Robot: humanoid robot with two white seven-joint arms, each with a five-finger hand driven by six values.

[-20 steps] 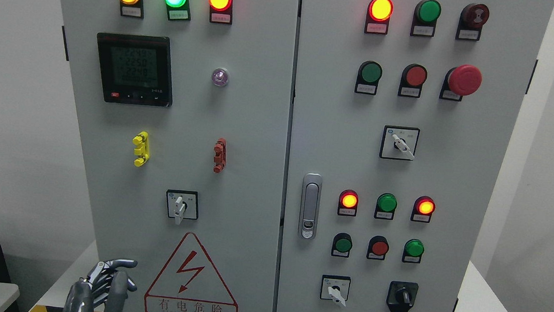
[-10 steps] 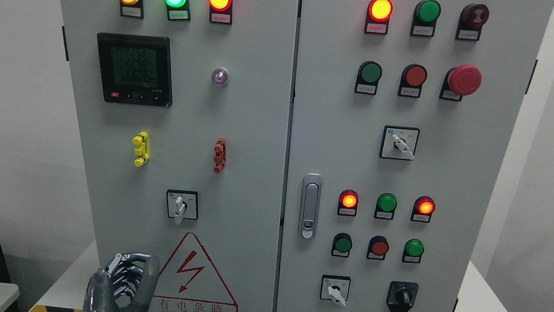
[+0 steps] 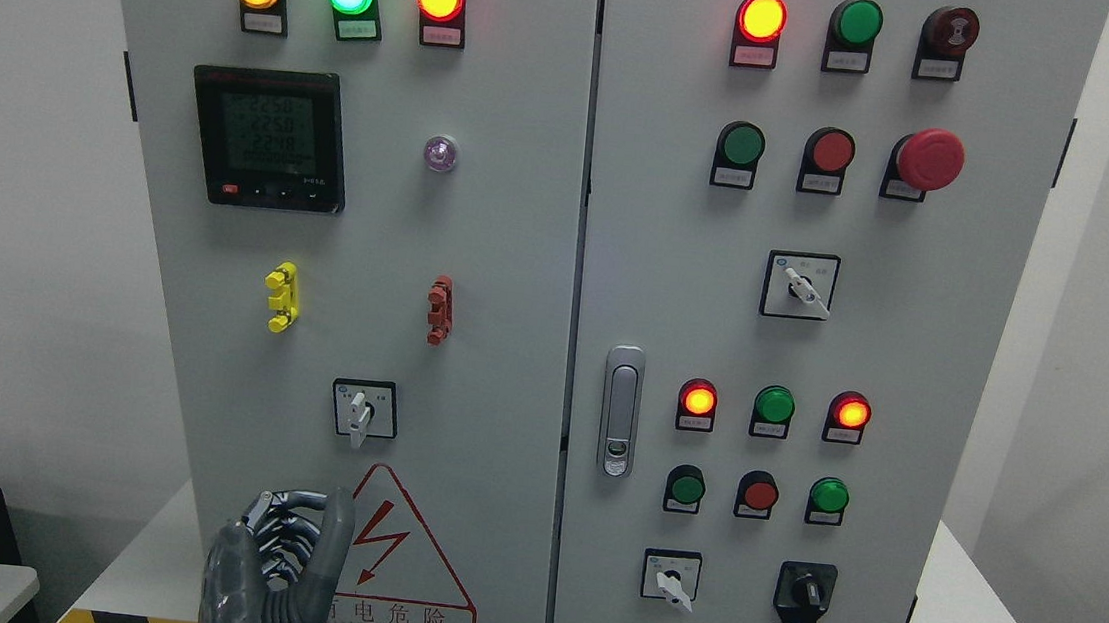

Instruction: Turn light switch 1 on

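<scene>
Risk no. 1 is picking the wrong control: you can't read the tiny labels, so which one is "light switch 1" is a guess. Likeliest is the rotary selector switch (image 3: 364, 409) on the left door, just above the left hand (image 3: 281, 569). Fingers are curled and pressed together, thumb up, holding nothing, over the high-voltage warning triangle (image 3: 412, 560). Approach w/ a closed fist and you may slip off the knob or overturn it. Right hand isn't visible.

The rotary light switch (image 3: 361, 411) on the left door has its white handle pointing straight down.
</scene>
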